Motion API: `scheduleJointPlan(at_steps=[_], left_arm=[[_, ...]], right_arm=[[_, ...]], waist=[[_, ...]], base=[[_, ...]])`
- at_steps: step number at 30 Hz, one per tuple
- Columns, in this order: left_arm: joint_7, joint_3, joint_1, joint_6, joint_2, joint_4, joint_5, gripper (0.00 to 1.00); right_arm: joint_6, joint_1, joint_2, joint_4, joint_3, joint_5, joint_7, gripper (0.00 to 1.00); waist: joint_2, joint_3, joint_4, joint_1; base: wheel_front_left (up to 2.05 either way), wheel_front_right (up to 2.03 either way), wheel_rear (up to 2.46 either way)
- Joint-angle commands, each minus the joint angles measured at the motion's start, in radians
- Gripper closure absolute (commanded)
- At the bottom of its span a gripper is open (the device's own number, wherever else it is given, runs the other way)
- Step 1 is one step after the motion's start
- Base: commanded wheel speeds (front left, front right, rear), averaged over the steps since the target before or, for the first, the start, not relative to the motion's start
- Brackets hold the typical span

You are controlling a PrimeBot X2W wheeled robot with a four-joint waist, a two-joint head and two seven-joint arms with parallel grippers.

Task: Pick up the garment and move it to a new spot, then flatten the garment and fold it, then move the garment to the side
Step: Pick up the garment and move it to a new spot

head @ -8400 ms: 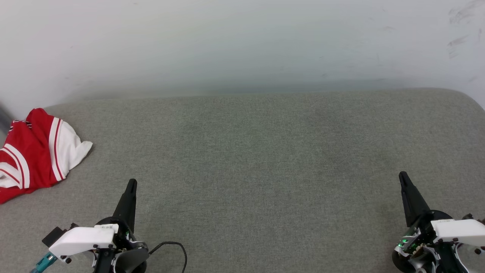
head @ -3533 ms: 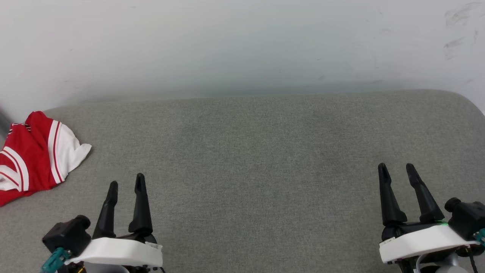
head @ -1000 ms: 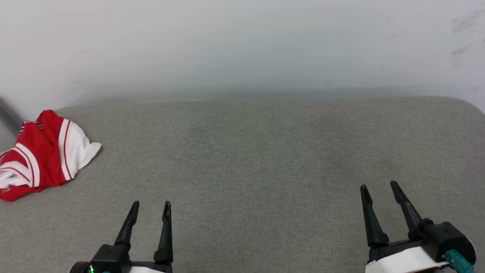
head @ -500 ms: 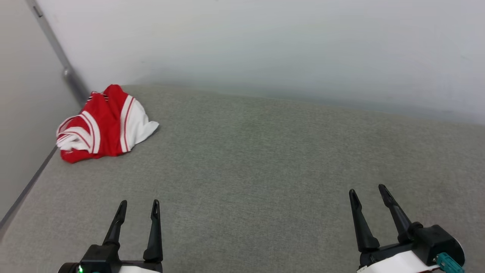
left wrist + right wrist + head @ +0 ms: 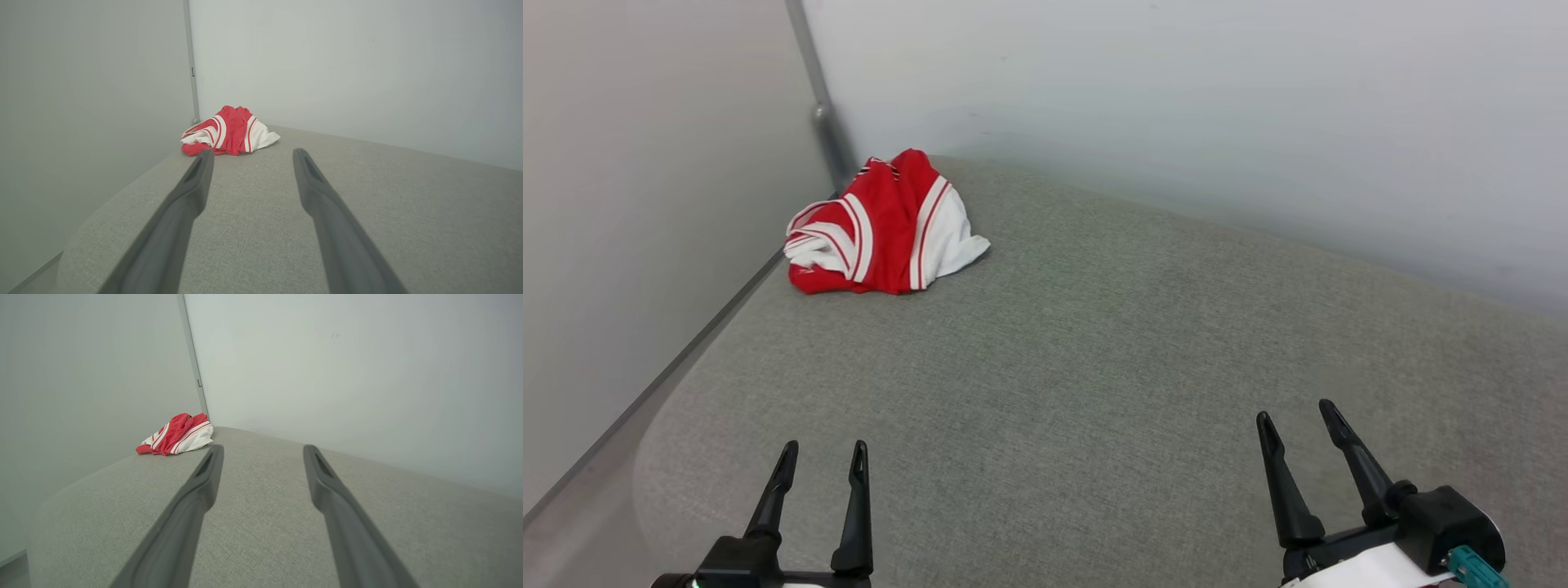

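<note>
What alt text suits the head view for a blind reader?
A crumpled red-and-white garment lies at the far left corner of a grey fabric surface, by pale walls. Both open, the left gripper and right gripper point up from below.

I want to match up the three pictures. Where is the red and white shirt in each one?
Head view: garment, upper left, crumpled in the far corner.
Left wrist view: garment, left of centre, just above mid-height.
Right wrist view: garment, further left, about mid-height.
Shared landmark: the grey corner strip rising just behind it.
</note>
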Motion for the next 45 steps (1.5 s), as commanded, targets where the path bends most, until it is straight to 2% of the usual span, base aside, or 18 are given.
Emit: scheduleJointPlan(at_steps=[1, 10, 24, 30, 36, 39, 42, 45], left_arm=[[-0.003, -0.001, 0.006, -0.007, -0.001, 0.000, 0.000, 0.00], [-0.003, -0.010, 0.008, -0.016, -0.001, 0.000, 0.001, 0.00], [-0.003, -0.013, 0.004, -0.022, -0.001, -0.001, -0.007, 0.00], [-0.003, 0.002, -0.041, -0.014, -0.001, 0.056, -0.007, 0.00], [-0.003, 0.027, -0.153, -0.039, 0.003, 0.154, -0.071, 0.00], [-0.003, 0.023, -0.261, -0.052, 0.059, 0.237, -0.093, 0.00], [0.014, -0.015, -0.392, -0.058, 0.138, 0.331, -0.142, 0.00], [0.120, -0.123, -0.532, -0.056, 0.281, 0.401, -0.231, 0.00]], right_arm=[[0.000, 0.009, 0.002, -0.003, 0.001, 0.009, -0.002, 0.00], [0.000, 0.013, 0.002, -0.005, -0.003, 0.010, -0.002, 0.00], [0.000, 0.013, 0.002, -0.007, 0.013, 0.000, -0.002, 0.00], [0.000, -0.022, 0.001, -0.015, 0.022, -0.039, -0.002, 0.00], [0.000, -0.060, 0.001, -0.035, 0.031, -0.104, -0.002, 0.00], [0.000, -0.090, 0.001, -0.049, 0.044, -0.138, -0.002, 0.00], [0.000, -0.107, 0.000, -0.075, 0.018, -0.104, -0.002, 0.00], [0.000, -0.117, 0.002, -0.108, 0.030, -0.119, -0.002, 0.00]], waist=[[0.0000, -0.004, 0.029, 0.0000], [0.0000, -0.008, 0.063, 0.0000], [0.0000, 0.003, 0.061, 0.0000], [0.0000, 0.075, 0.020, 0.0000], [0.0000, 0.176, -0.014, 0.0000], [0.0000, 0.243, -0.041, 0.0000], [0.0000, 0.311, -0.065, 0.0000], [0.0000, 0.369, -0.088, 0.0000]], base=[[0.00, 0.00, 0.00], [0.00, 0.00, 0.00], [0.00, 0.00, 0.00], [0.00, 0.00, 0.00], [0.00, 0.00, 0.00], [0.00, 0.00, 0.00], [0.00, 0.00, 0.00], [0.00, 0.00, 0.00]])
